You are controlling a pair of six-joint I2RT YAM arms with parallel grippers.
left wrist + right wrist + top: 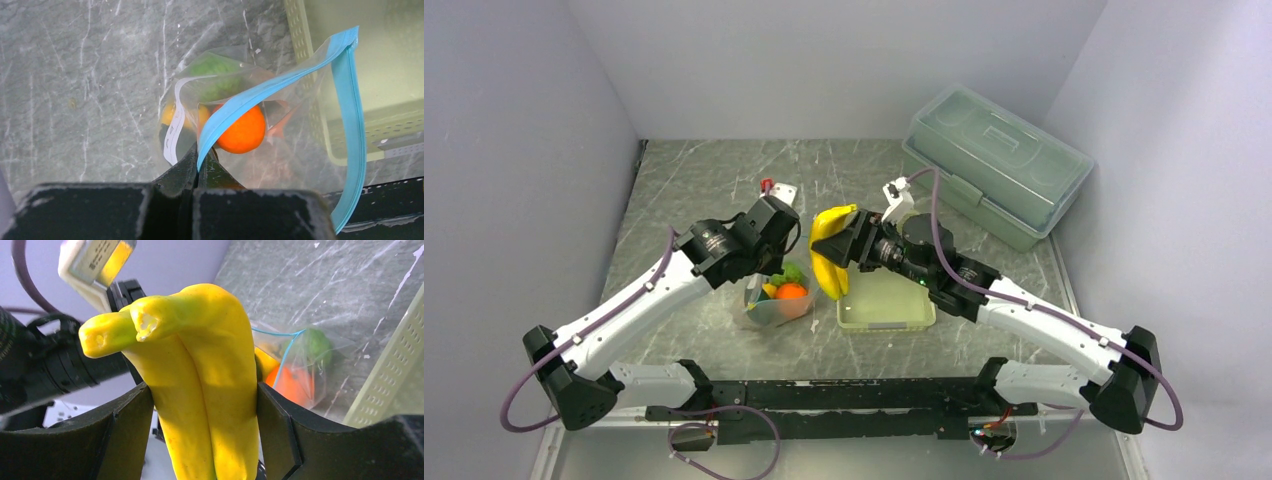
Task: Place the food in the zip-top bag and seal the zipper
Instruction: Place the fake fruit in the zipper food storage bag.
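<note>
Fingers first, top view: we log the right fingers (856, 240) clamped on one bunch of yellow bananas (829, 265), held up over the counter (694, 180). Below sit one zip-top bag (774, 308) and, just right of it, one pale green basket (886, 312). One lidded box (999, 165) stands far right.

Left wrist view: the left fingers (180, 170) are pressed together, pinching the blue zipper (350, 115), and the mouth gapes. Inside we count one orange ball (242, 134) and one bumpy green fruit (215, 67).

Right wrist view: two bananas, a finger against each side.

A robot lab's test booth; plain pale walls (824, 60) enclose a marbled tabletop (694, 180); black arm-mounting rail (844, 395) at its edge.
</note>
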